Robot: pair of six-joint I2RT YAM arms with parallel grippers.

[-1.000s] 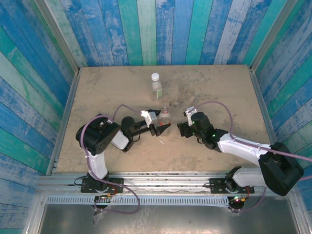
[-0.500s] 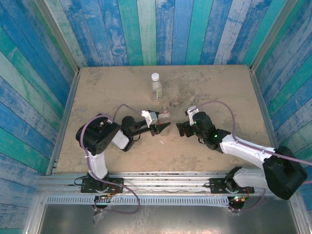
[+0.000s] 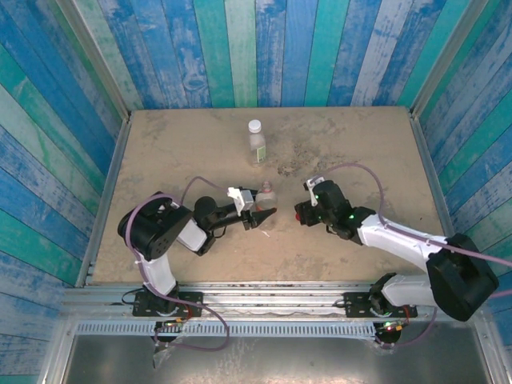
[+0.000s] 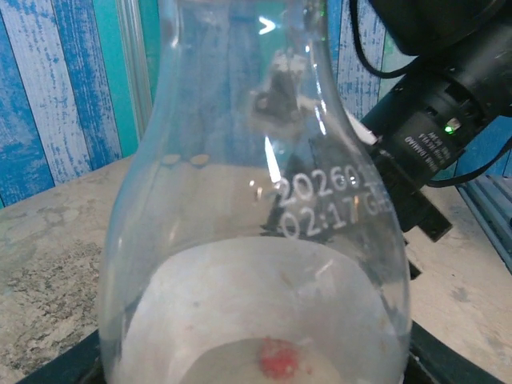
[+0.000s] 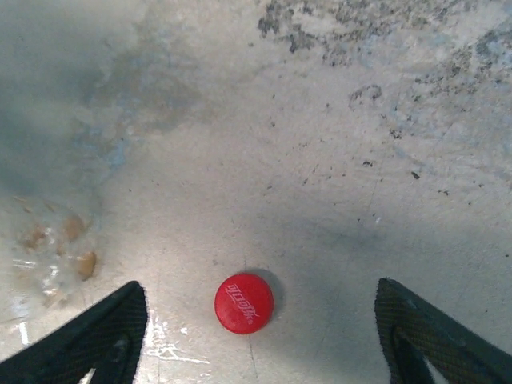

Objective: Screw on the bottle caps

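A clear, uncapped bottle with a red label [image 3: 266, 195] stands at mid-table, and it looms large in the left wrist view [image 4: 256, 240]. My left gripper [image 3: 262, 214] [image 4: 256, 370] is shut on its upper body, the dark jaws pressing on both sides. The red cap [image 5: 244, 303] lies flat on the table between the fingers of my open right gripper [image 5: 260, 324], touching neither. From above, that gripper [image 3: 302, 213] points down just right of the held bottle. A second bottle with a green-white label [image 3: 256, 146] stands farther back, with a white cap [image 3: 254, 126] on its neck.
A tiny white scrap [image 3: 265, 234] lies on the sandy table [image 3: 176, 152] in front of the left gripper. Blue-green plank walls enclose the table on three sides. The held bottle [image 5: 48, 256] shows at the left of the right wrist view.
My left gripper has closed on the red-label bottle and drawn it slightly left. The right gripper still stands over the red cap.
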